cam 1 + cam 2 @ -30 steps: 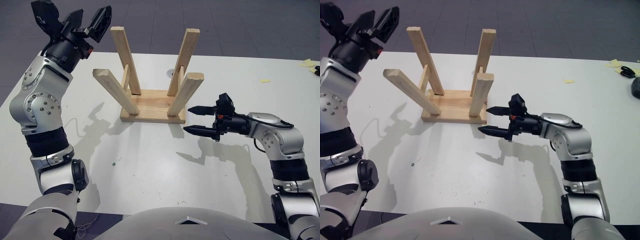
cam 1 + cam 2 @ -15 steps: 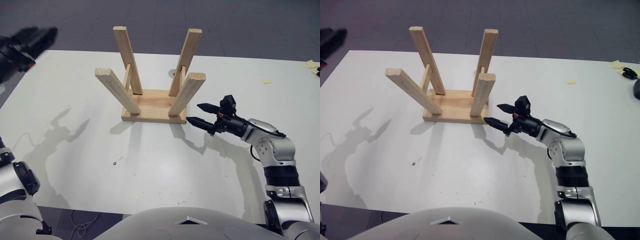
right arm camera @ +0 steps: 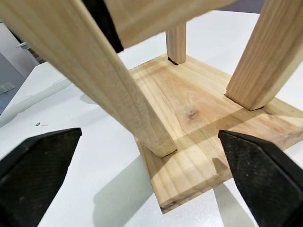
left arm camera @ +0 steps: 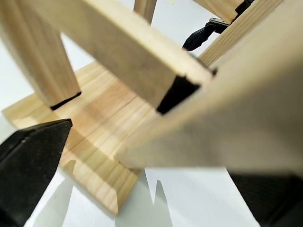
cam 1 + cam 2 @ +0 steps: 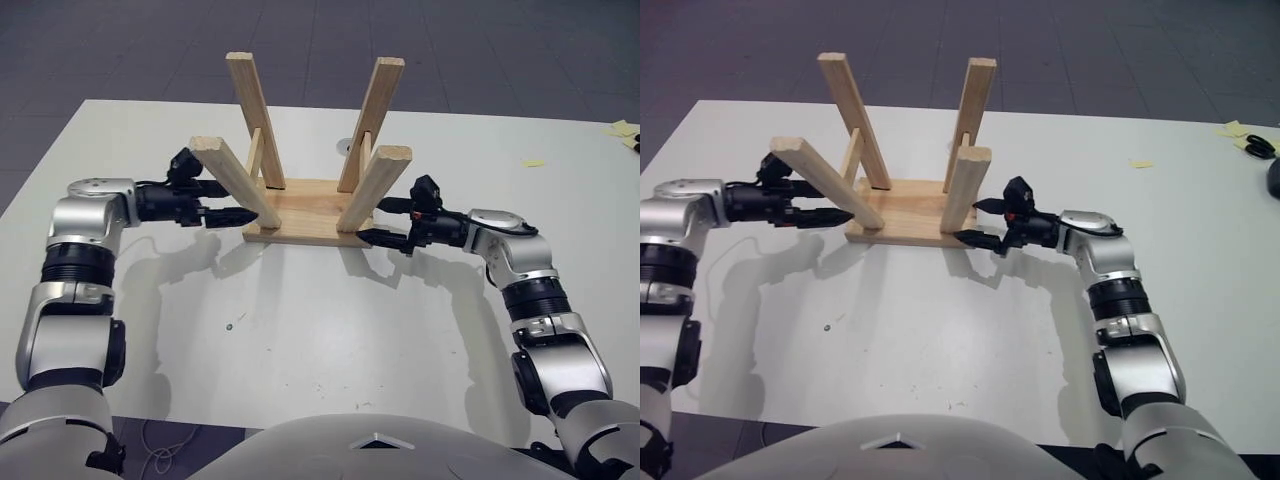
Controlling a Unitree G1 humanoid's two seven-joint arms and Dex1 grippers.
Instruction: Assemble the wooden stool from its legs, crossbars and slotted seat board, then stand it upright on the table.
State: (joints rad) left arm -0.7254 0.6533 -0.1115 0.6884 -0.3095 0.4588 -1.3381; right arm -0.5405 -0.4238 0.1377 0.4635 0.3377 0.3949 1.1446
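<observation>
White table point(image 5: 300, 340) carries the wooden stool point(image 5: 300, 195) upside down, its seat board point(image 5: 310, 225) flat and its legs point(image 5: 375, 188) pointing up. The left gripper point(image 5: 228, 205) sits at the board's left edge and the right gripper point(image 5: 378, 220) at its right corner. Both gape wide and hold nothing, perhaps not yet touching. The wood looks stiff, light and smooth; probably best clamped by the board's edges, since the legs might pull out.

Your left arm point(image 5: 85, 215) and right arm point(image 5: 520, 262) wear rounded silver-grey shells, split by black ribbed bands at the joints. Small dark screws dot the left arm's housing. The wrists are black, and the right one has a small red mark. The fingers point(image 3: 38, 165) are black, tapering, with finely textured inner faces.
</observation>
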